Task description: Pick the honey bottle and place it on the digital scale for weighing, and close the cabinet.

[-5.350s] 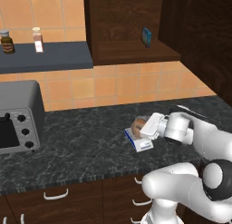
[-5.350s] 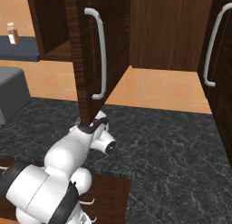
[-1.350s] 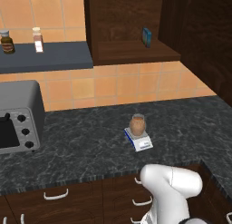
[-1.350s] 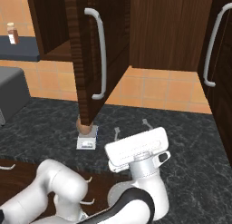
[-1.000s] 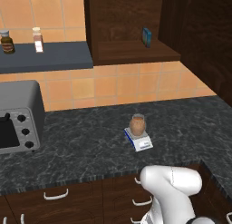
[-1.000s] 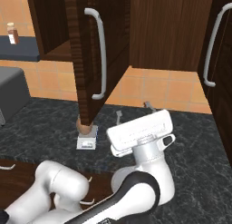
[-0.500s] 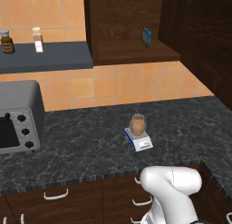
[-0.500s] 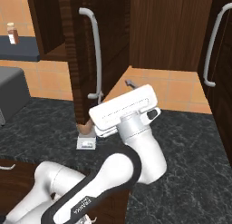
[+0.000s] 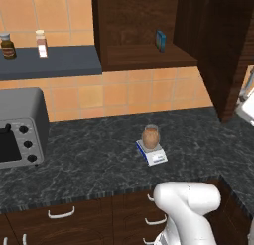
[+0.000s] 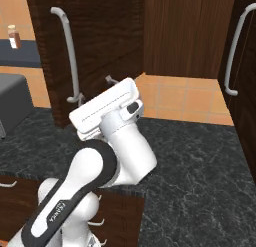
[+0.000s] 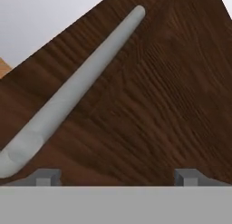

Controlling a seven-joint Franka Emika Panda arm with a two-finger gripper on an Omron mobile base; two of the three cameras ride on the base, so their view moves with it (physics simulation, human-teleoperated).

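The tan honey bottle (image 9: 150,136) stands upright on the small digital scale (image 9: 155,156), mid-counter. The dark brown cabinet (image 9: 134,35) is open, and its door (image 9: 229,55) juts out at the right. In the right base view my gripper (image 10: 95,91) is raised against the door's (image 10: 107,36) outer face, just right of the silver bar handle (image 10: 69,53). The hand view looks straight at the wood door (image 11: 158,105) with the handle (image 11: 72,89) slanting across it. My gripper (image 11: 118,175) is open, with nothing between the fingertips (image 11: 47,175).
A grey toaster oven (image 9: 20,127) sits at the counter's left. Two bottles (image 9: 7,44) stand on the dark shelf (image 9: 49,63). A small blue box (image 9: 160,40) rests inside the cabinet. Another cabinet door with a handle (image 10: 234,51) is at the right. Drawers (image 9: 64,214) run below the counter.
The arm rose from low over the counter and swung left to the cabinet door. In the right base view the door has swung left and the arm now hides the scale and bottle.
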